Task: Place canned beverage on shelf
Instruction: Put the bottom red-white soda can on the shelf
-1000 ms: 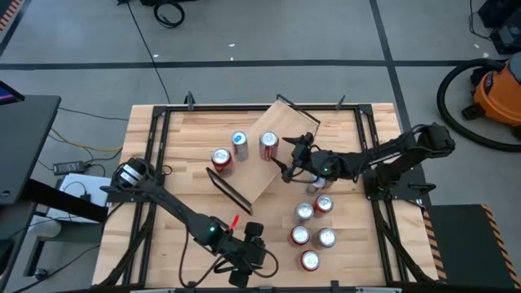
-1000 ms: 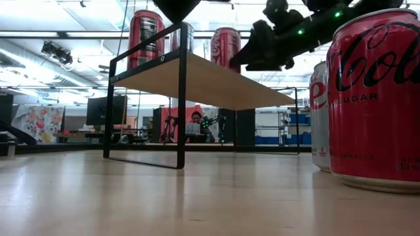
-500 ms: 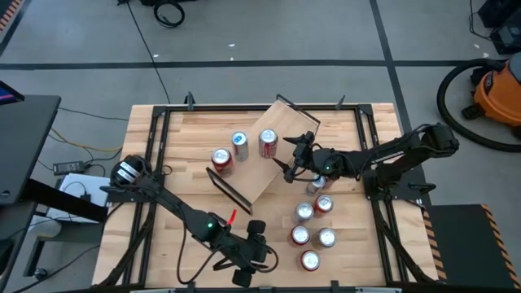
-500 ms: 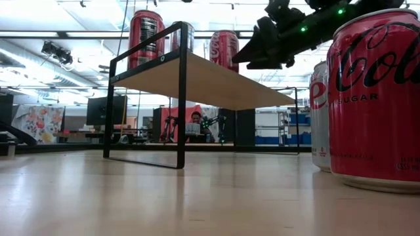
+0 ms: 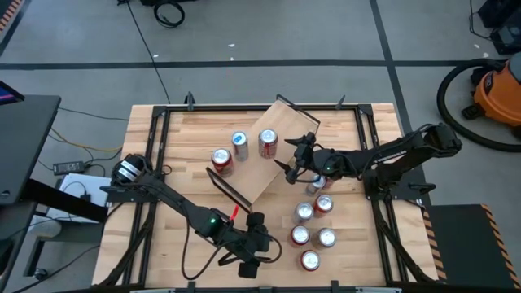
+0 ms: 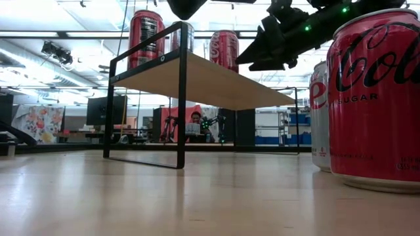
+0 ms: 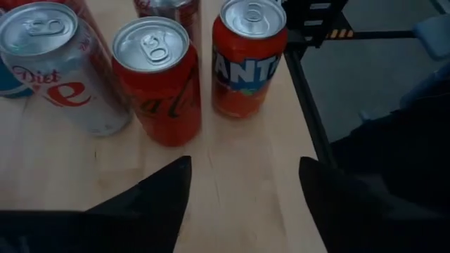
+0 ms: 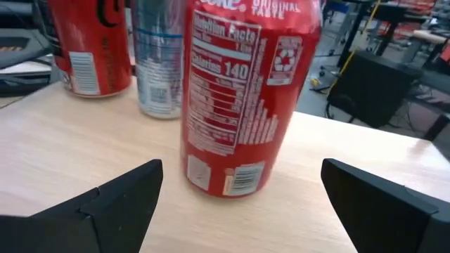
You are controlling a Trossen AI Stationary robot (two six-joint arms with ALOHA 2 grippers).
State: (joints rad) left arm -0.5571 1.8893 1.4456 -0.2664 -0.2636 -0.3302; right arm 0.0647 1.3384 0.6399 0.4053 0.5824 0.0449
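Standing on the shelf (image 5: 269,155), a red can (image 8: 242,98) is faced by the released right tool (image 5: 295,160); the left tool (image 5: 254,244), spread, hovers near the tabletop's (image 5: 179,183) front edge, apparently for another can.

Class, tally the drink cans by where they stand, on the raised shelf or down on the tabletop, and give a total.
Cans on the shelf: 3
Cans on the tabletop: 7
Total: 10 cans
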